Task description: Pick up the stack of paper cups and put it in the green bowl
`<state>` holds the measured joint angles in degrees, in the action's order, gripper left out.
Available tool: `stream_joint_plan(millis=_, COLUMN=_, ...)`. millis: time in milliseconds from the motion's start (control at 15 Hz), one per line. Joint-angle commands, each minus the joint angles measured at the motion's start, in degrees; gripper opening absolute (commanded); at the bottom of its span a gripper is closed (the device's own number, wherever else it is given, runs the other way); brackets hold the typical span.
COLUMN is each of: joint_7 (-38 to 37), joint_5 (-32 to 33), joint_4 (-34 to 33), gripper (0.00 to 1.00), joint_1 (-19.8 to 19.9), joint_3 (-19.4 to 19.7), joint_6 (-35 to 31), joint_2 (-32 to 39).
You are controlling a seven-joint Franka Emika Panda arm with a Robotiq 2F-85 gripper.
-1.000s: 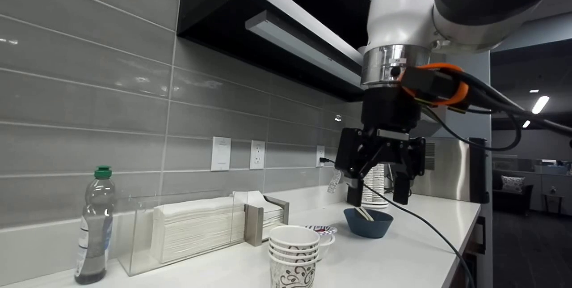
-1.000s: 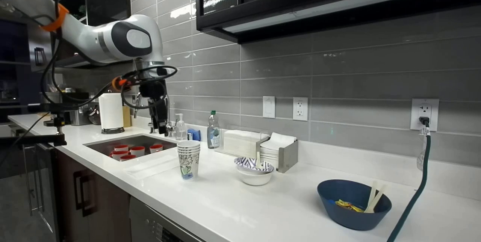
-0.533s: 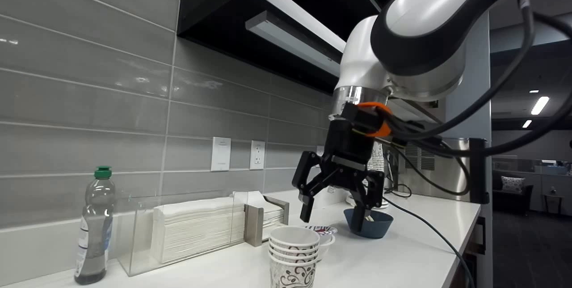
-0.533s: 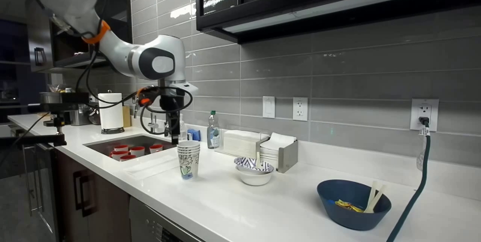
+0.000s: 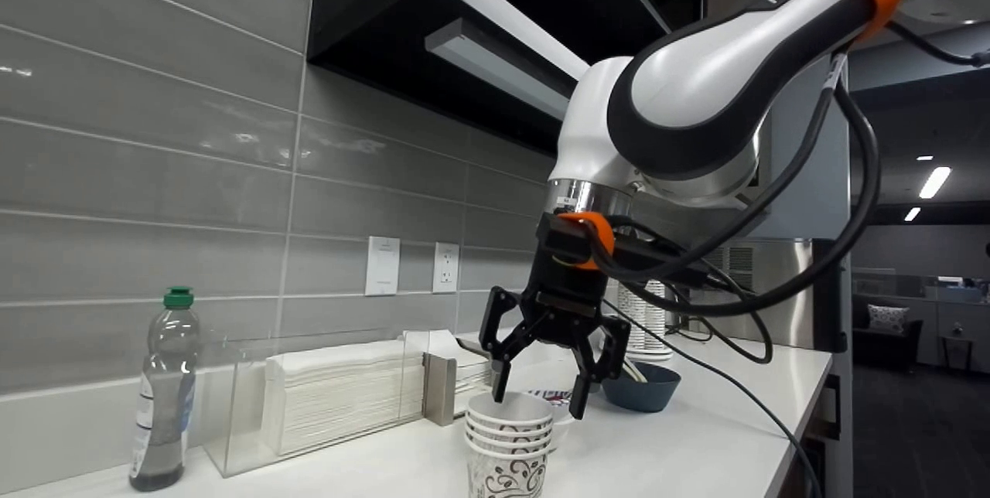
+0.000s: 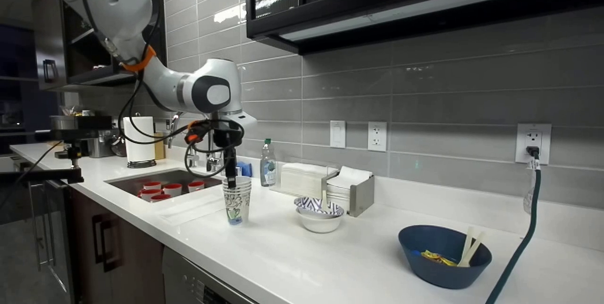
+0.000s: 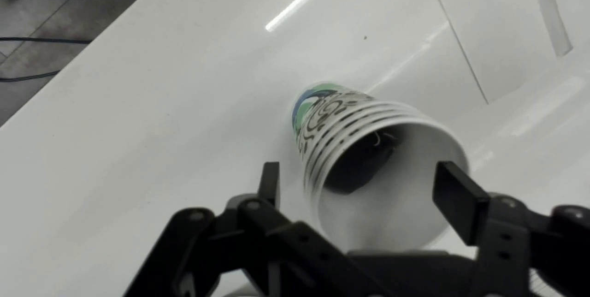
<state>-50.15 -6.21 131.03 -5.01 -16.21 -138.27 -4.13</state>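
The stack of paper cups [image 5: 506, 463] stands upright on the counter, white with a dark swirl print and layered rims; it also shows in an exterior view [image 6: 238, 210] and in the wrist view [image 7: 325, 115]. Something dark lies inside the top cup. My gripper [image 5: 538, 405] is open and empty, pointing down at rim height. In the wrist view [image 7: 359, 181] its left finger is outside the rim and its right finger overlaps the cup opening; contact cannot be told. The green bowl [image 6: 441, 273], dark blue-teal, holds pale utensils and yellow wrappers; it shows farther back too [image 5: 642, 391].
A patterned bowl in a white bowl [image 6: 319, 221] stands between the cups and the green bowl. Behind are a napkin holder [image 6: 362, 195] and a soap bottle [image 6: 267, 164]. A sink [image 6: 118, 183] with red mugs lies beyond the cups. A cord [image 6: 519, 242] runs beside the green bowl.
My gripper has come down and across to the cup stack, from high and well apart to rim level. The fingers stay apart. The cups and bowls have not moved.
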Motion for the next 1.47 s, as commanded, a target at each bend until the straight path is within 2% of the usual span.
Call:
stream_joint_plan(millis=0, joint_7=-6.1, joint_5=5.0, joint_4=0.2, gripper=0.55, joint_1=-1.2, joint_3=1.5, joint_6=-0.6, joint_2=-0.3)
stream_joint_plan(millis=133, joint_7=-7.6, joint_5=6.1, joint_4=0.4, gripper=0.50, joint_1=-1.4, joint_3=1.7, joint_6=-0.3, joint_2=-0.1)
stream_joint_plan(millis=267, joint_7=-8.4, joint_5=6.3, joint_4=0.9, gripper=0.39, joint_1=-1.7, joint_3=1.8, joint_6=-0.4, joint_2=0.0)
stream_joint_plan(millis=400, joint_7=-8.9, joint_5=6.4, joint_4=1.2, gripper=0.33, joint_1=-2.0, joint_3=1.7, joint_6=-0.3, joint_2=0.1)
stream_joint_plan(millis=467, joint_7=-9.1, joint_5=6.6, joint_4=1.3, gripper=0.36, joint_1=-2.1, joint_3=1.7, joint_6=-0.2, joint_2=0.0)
stream_joint_plan(millis=600, joint_7=-9.5, joint_5=7.0, joint_4=1.2, gripper=0.34, joint_1=-2.3, joint_3=1.7, joint_6=-0.1, joint_2=-0.2)
stream_joint_plan(millis=667, joint_7=-9.6, joint_5=7.1, joint_4=1.1, gripper=0.11, joint_1=-2.4, joint_3=1.7, joint_6=-0.1, joint_2=-0.2)
stream_joint_plan(millis=867, joint_7=-10.3, joint_5=8.9, joint_4=1.2, gripper=0.01, joint_1=-2.4, joint_3=1.7, joint_6=-0.1, joint_2=-0.2)
stream_joint_plan(millis=1067, joint_7=-10.9, joint_5=10.7, joint_4=1.1, gripper=0.00, joint_1=-2.5, joint_3=1.7, joint_6=0.2, joint_2=-0.5)
stream_joint_plan(millis=1133, joint_7=-9.2, joint_5=9.4, joint_4=0.9, gripper=0.01, joint_1=-2.7, joint_3=1.8, joint_6=0.6, joint_2=-0.9)
stream_joint_plan(millis=1200, joint_7=-1.9, joint_5=1.8, joint_4=0.6, gripper=0.01, joint_1=-3.7, joint_3=2.3, joint_6=0.7, joint_2=-1.0)
stream_joint_plan(millis=1333, joint_7=-12.6, joint_5=16.8, joint_4=1.9, gripper=0.01, joint_1=-2.0, joint_3=1.6, joint_6=-2.3, joint_2=-2.8)
stream_joint_plan(millis=1400, joint_7=-14.0, joint_5=19.3, joint_4=2.1, gripper=0.01, joint_1=-1.7, joint_3=1.7, joint_6=-3.2, joint_2=-3.6)
